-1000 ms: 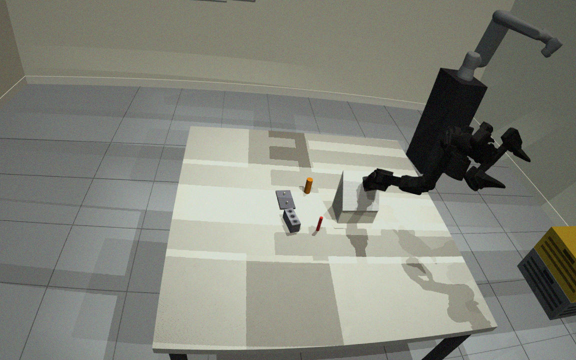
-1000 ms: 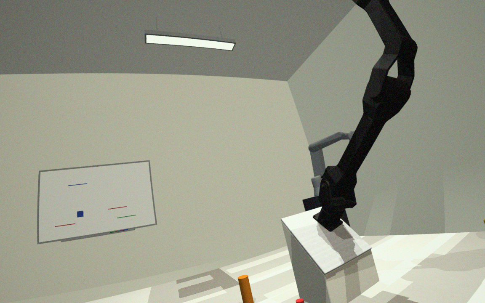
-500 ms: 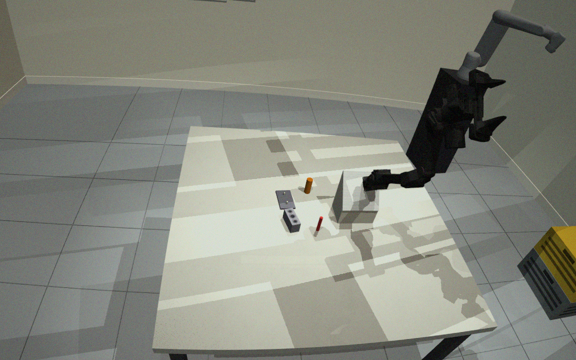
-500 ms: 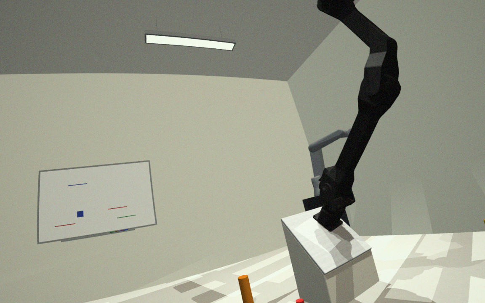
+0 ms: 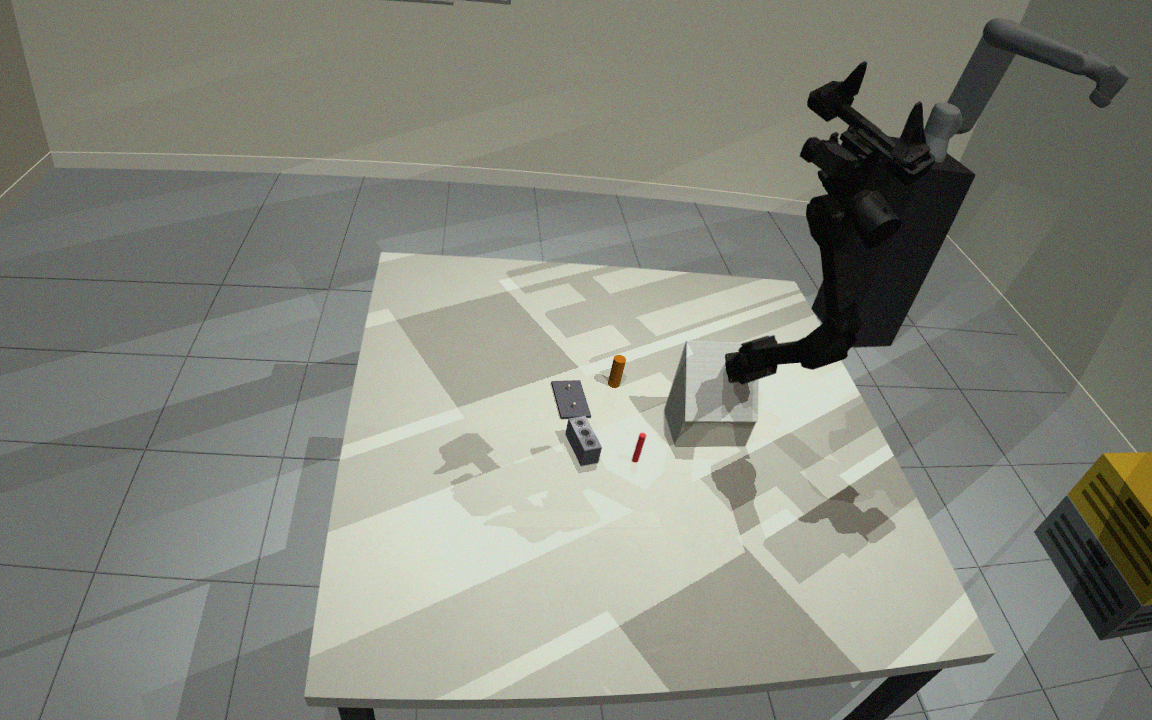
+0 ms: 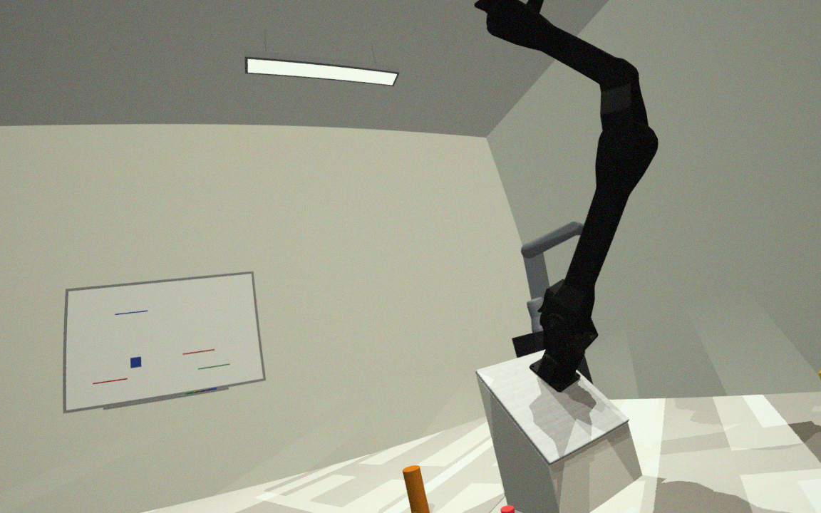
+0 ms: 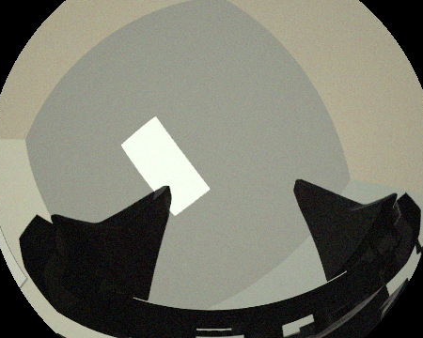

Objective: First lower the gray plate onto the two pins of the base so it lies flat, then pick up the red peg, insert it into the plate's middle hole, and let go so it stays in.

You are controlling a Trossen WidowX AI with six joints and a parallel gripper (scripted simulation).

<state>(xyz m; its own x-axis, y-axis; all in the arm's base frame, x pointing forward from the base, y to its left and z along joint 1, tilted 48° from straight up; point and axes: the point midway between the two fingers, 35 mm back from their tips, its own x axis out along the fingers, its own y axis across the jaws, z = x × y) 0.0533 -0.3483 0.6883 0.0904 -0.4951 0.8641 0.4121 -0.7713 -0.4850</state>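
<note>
The base (image 5: pixel 560 409) is a thin, flat grey rectangle with two small pins on top, left of the table's middle in the top view. The gray plate (image 5: pixel 595 455) is a thicker block with three holes in a row. It rests off the pins, beside the base's near end. The red peg (image 5: pixel 639 447) stands upright to the right of the plate; its top (image 6: pixel 507 509) shows at the bottom edge in the exterior view. My gripper (image 5: pixel 890 85) (image 7: pixel 236 190) is open and empty, raised high above the table and far from these things. In the exterior view it is cut off by the top edge.
An orange cylinder (image 5: pixel 617 371) (image 6: pixel 416 489) stands behind the peg. My arm is mounted on a white pedestal block (image 5: pixel 707 407) (image 6: pixel 522 439) to the right of these parts. A grey arm on a black stand (image 5: pixel 934 232) is beyond the table, and a yellow and grey box (image 5: pixel 1139 514) is at the right.
</note>
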